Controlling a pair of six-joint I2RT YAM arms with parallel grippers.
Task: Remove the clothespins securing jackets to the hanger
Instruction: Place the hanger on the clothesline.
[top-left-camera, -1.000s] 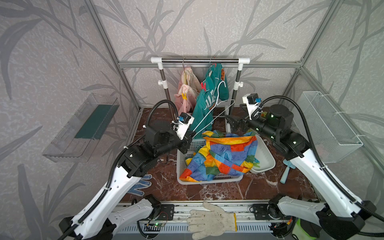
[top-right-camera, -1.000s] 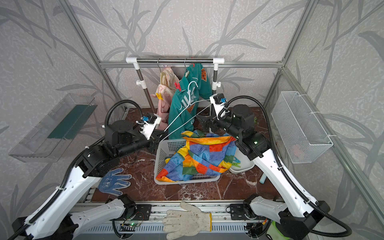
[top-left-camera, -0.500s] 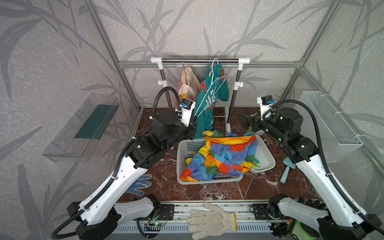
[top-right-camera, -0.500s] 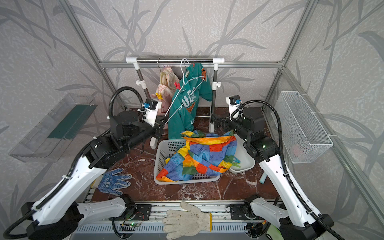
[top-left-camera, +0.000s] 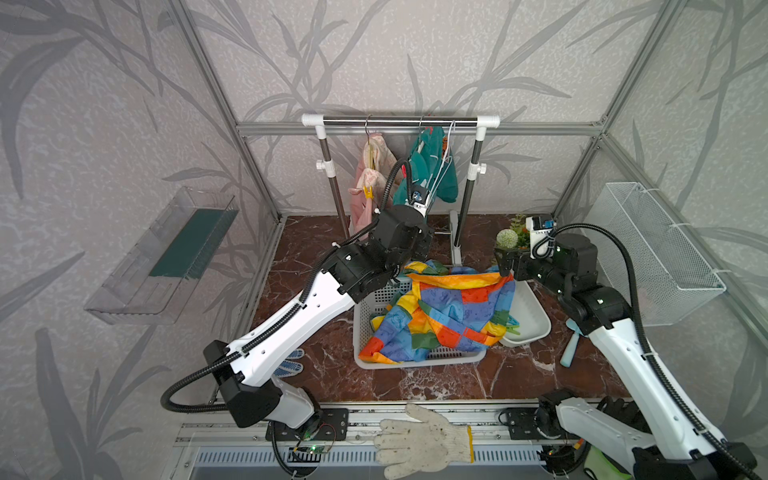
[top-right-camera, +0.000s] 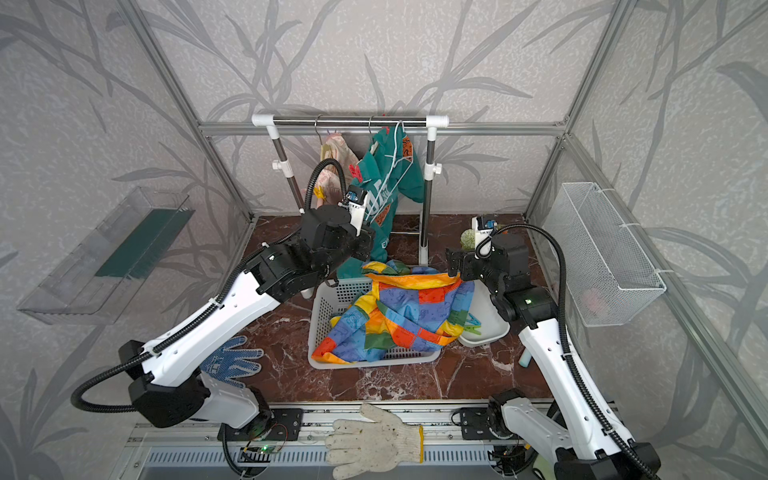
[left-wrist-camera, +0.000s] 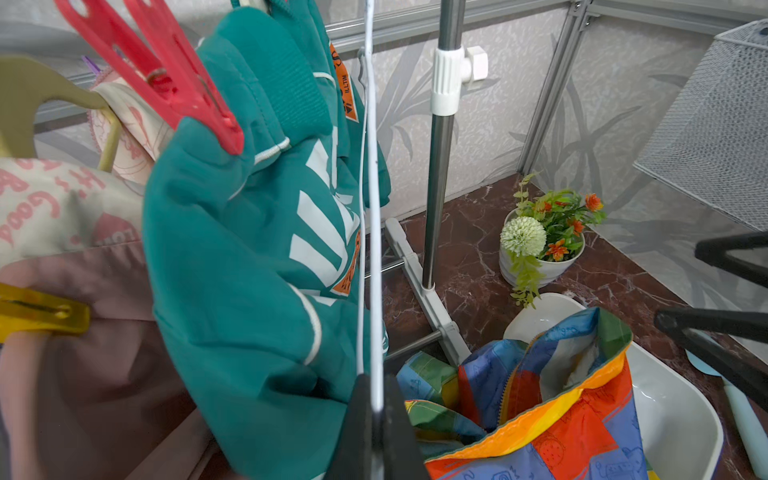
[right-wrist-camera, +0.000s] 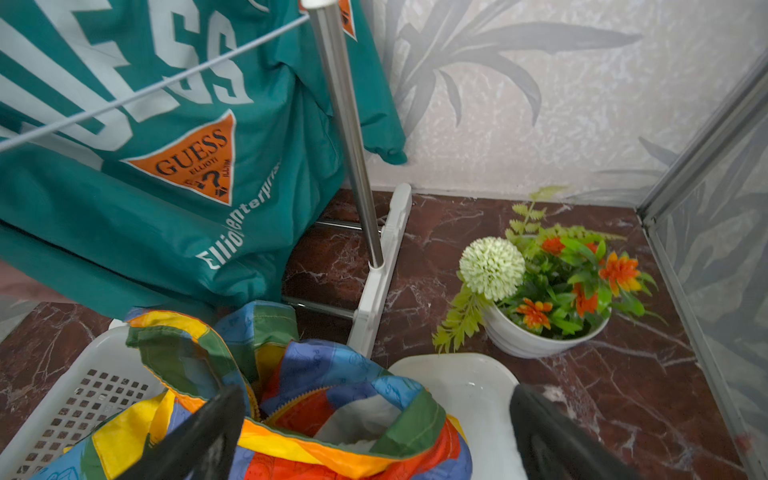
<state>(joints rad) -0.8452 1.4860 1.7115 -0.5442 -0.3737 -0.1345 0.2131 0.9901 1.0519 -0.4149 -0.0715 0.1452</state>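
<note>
Left end effector (left-wrist-camera: 376, 409) clenched on the thin wire of a white hanger (left-wrist-camera: 372, 208); the wire runs up from between the shut jaws in the left wrist view. Hanger hooks over the rack rail (top-left-camera: 399, 121), beside the teal jacket (left-wrist-camera: 249, 232). Red clothespin (left-wrist-camera: 166, 75) clipped on the teal jacket's upper fold. Yellow clothespin (left-wrist-camera: 39, 313) clipped on the pink jacket (left-wrist-camera: 95, 365), which hangs just beside the teal one on a gold-coloured hanger (left-wrist-camera: 37, 89). In a top view the same yellow clothespin (top-left-camera: 367, 191) shows on the pink jacket's front.

Right end effector (right-wrist-camera: 374, 436) released, jaws wide apart, holding nothing; it hangs over the edge between the white perforated basket (right-wrist-camera: 75, 395) and the white tub (right-wrist-camera: 469, 390). Rainbow patchwork jacket (top-left-camera: 444, 311) lies off the rack, draped in the basket and over its rim, zip open. Green clothespin (top-right-camera: 471, 322) lies in the tub, partly under the jacket's hem.

Potted artificial flowers (right-wrist-camera: 552, 291) stand on the marble desk (right-wrist-camera: 623, 395) near the rack's foot. White work glove (top-left-camera: 424, 442) on the front rail; blue-dotted glove (top-right-camera: 232, 363) beside the left arm.
</note>
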